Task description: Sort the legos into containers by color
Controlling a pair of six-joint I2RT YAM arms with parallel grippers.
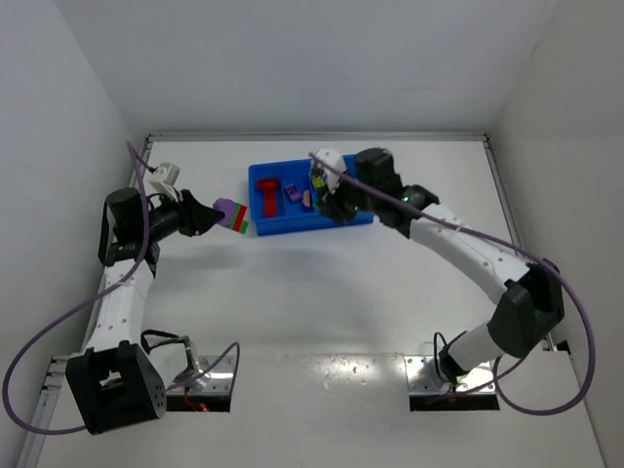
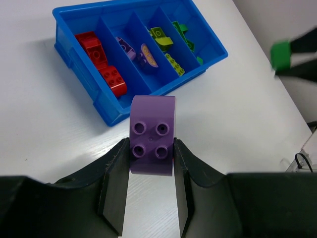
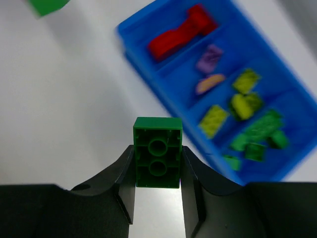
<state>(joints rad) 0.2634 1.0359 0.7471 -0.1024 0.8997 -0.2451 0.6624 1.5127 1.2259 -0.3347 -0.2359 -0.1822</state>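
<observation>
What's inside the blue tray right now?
The tray holds red bricks, purple and pink bricks, yellow-green bricks and green bricks, one group per compartment. From above, the right arm covers its green end.

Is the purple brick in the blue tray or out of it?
Out. The left hand grips the purple brick, short of the blue tray.
</observation>
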